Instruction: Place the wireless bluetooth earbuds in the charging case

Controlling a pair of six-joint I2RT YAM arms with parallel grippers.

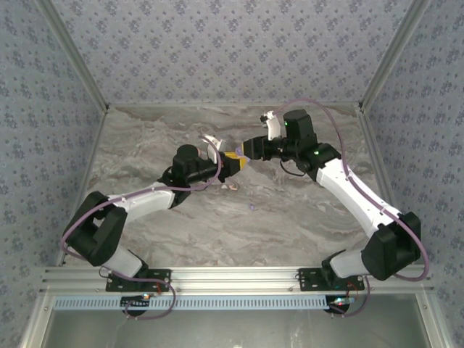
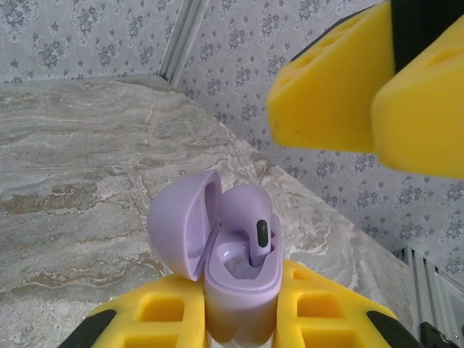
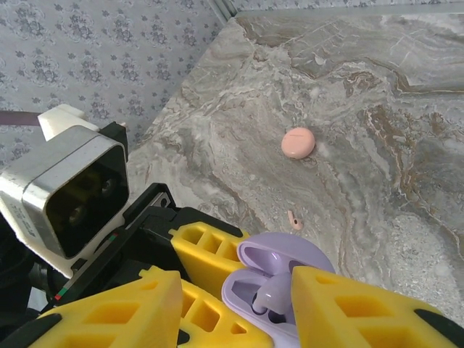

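My left gripper (image 2: 243, 322) is shut on a lilac charging case (image 2: 243, 272) and holds it upright above the table, with its lid (image 2: 183, 221) swung open to the left. One lilac earbud (image 2: 255, 216) stands in the right socket, stem down; the left socket is bare. My right gripper (image 3: 235, 308) hovers right over the case (image 3: 250, 290), open, fingers still clear of the seated earbud (image 3: 270, 296). In the top view the two grippers, left (image 1: 232, 162) and right (image 1: 247, 153), meet mid-table. A pinkish-white earbud (image 3: 293, 220) lies on the table, and a lilac one (image 1: 251, 206) lies nearer.
A round pink case (image 3: 298, 142) lies shut on the marble table (image 3: 377, 87) beyond the loose pink earbud. Patterned walls close in the back and both sides. The left wrist camera (image 3: 65, 192) sits close beside my right fingers.
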